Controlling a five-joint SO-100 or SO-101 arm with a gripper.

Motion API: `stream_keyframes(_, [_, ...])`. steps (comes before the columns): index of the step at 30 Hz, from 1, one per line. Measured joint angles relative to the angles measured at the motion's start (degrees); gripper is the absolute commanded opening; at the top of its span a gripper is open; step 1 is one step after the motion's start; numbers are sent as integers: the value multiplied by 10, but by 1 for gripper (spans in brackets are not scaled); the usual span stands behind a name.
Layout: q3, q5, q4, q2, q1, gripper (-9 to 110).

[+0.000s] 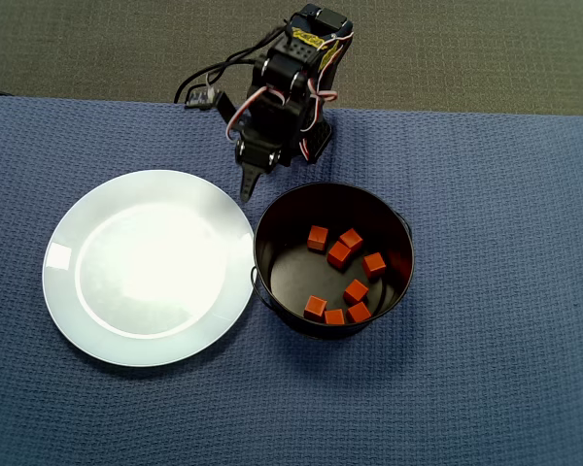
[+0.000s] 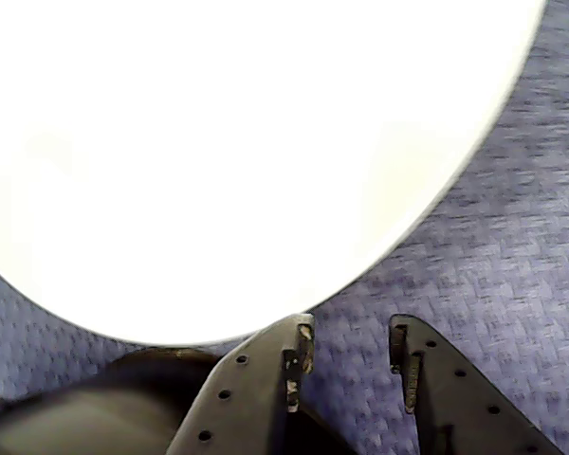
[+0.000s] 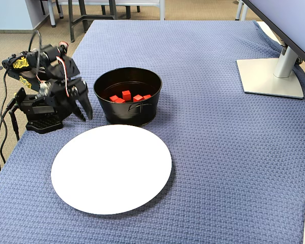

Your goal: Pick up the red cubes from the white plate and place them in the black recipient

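Overhead view: white plate looks bare, red cubes are all inside the black pot. Pincer is slightly open, empty. Only risk I see: swinging into the pot rim.

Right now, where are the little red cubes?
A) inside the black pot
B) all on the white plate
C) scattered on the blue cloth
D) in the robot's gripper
A: in the overhead view the red cubes lie on the floor of the black pot, the white plate is bare, and the gripper holds nothing.
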Motion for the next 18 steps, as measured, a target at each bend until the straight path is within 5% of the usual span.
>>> stream_keyframes(18, [43,-1,-1,67,-113,0])
